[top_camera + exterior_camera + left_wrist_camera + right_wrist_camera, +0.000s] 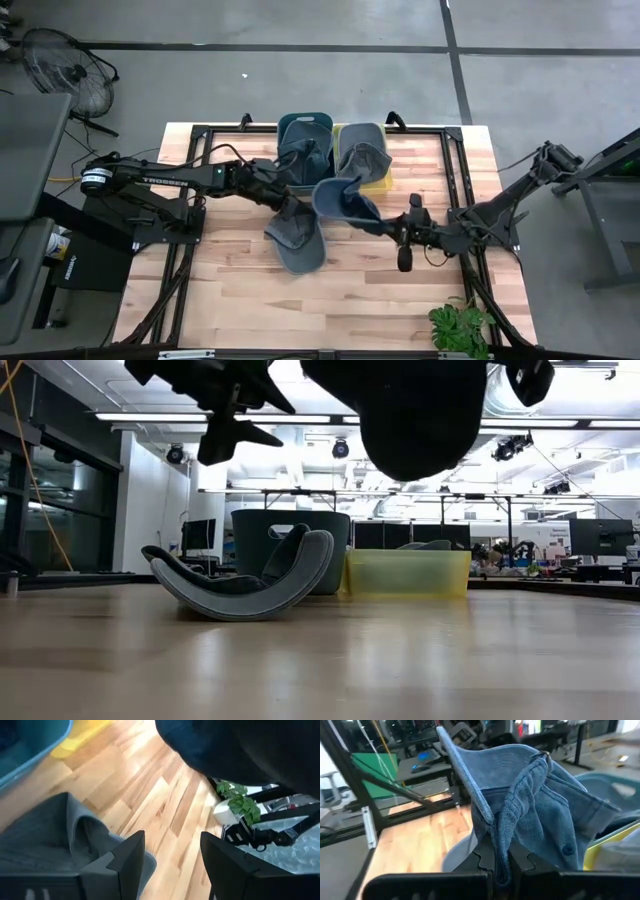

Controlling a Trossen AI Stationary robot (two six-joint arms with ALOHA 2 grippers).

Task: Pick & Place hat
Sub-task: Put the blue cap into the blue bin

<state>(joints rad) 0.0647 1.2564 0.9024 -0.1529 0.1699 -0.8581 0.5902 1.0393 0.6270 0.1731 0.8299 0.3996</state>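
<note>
A blue cap [343,200] is in my right gripper [386,224], which is shut on it; the cap hangs in the air over the middle of the table and shows dark at the top of the low view [420,410]. A grey cap [296,238] lies on the table, resting on its curved outer side [245,588]. My left gripper [172,845] is open well above this grey cap [50,837], near its far end [275,195], touching nothing. My right gripper pinches a bunched fold of the blue cap's fabric rim [501,837] between its two fingers [522,857]. It comes roughly level from the table's right side. The cap is lifted clear of the table, its brim [462,770] standing up beyond the fingers.
A teal bin [305,122] and a yellow bin [378,182] stand side by side at the far edge, each with a cap in it. A potted plant [460,328] sits at the near right corner. Bare wood lies toward the near edge.
</note>
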